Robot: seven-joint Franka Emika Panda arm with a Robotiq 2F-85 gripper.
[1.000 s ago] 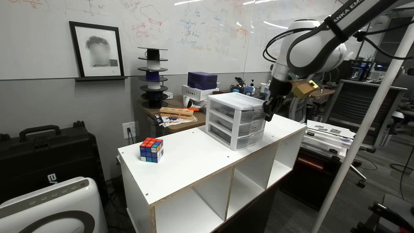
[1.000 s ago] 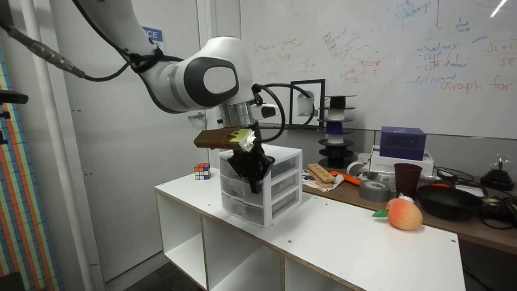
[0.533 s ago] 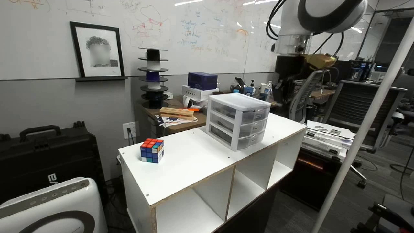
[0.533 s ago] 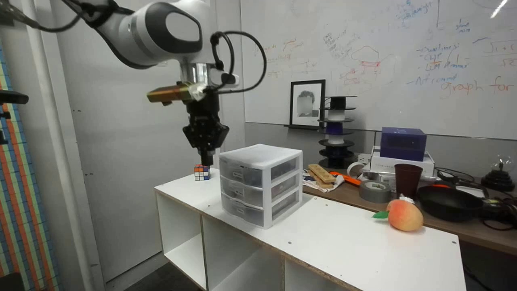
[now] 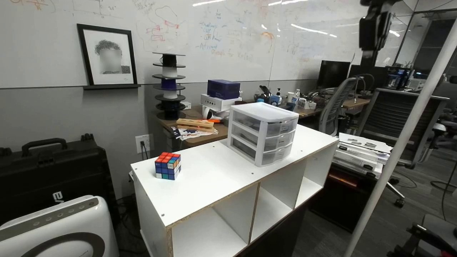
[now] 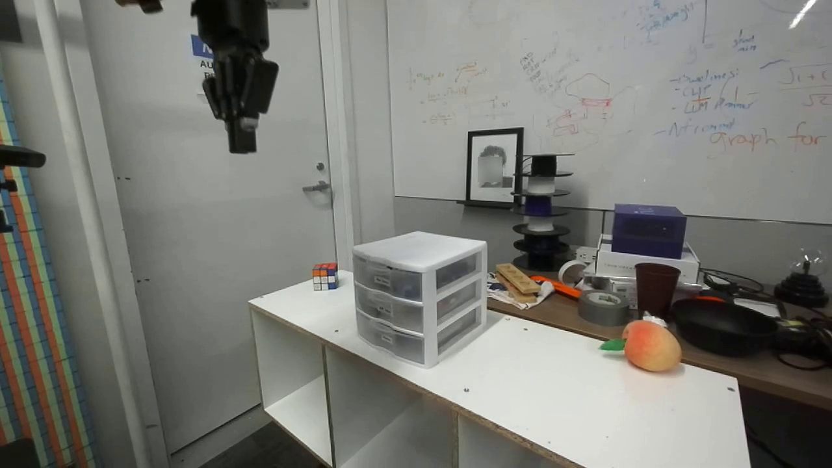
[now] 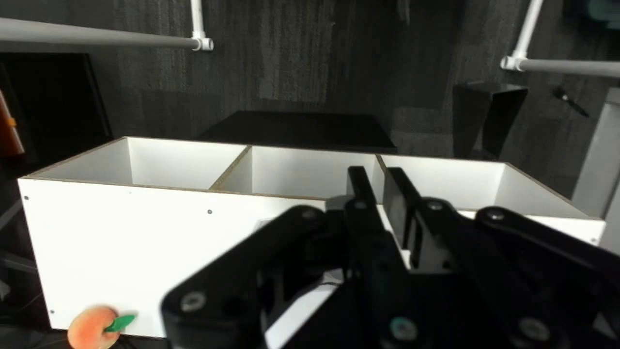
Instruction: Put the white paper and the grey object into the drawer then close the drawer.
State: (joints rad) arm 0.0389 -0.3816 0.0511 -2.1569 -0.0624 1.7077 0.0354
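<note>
The drawer unit (image 5: 262, 137) has a white frame and three translucent drawers, and it stands on the white shelf in both exterior views. Its top drawer (image 6: 389, 279) and the drawers below look shut. Something dim and indistinct shows through the top drawer's front. The white paper and the grey object are not clearly in view. My gripper (image 6: 242, 140) hangs high above and well apart from the unit, also at the top of an exterior view (image 5: 369, 59). In the wrist view the fingers (image 7: 377, 177) stand a narrow gap apart with nothing between them, and hide most of the unit.
A Rubik's cube (image 5: 167, 166) sits at one end of the white shelf (image 6: 520, 390). A toy peach (image 6: 652, 346) lies at its other end. A side desk (image 6: 708, 374) holds tape, a cup and a pan. A pale upright pole (image 5: 396, 153) stands beside the shelf.
My gripper has risen from the front of the drawer unit and backed away from it, upward and outward. The drawers, cube and peach stay in place.
</note>
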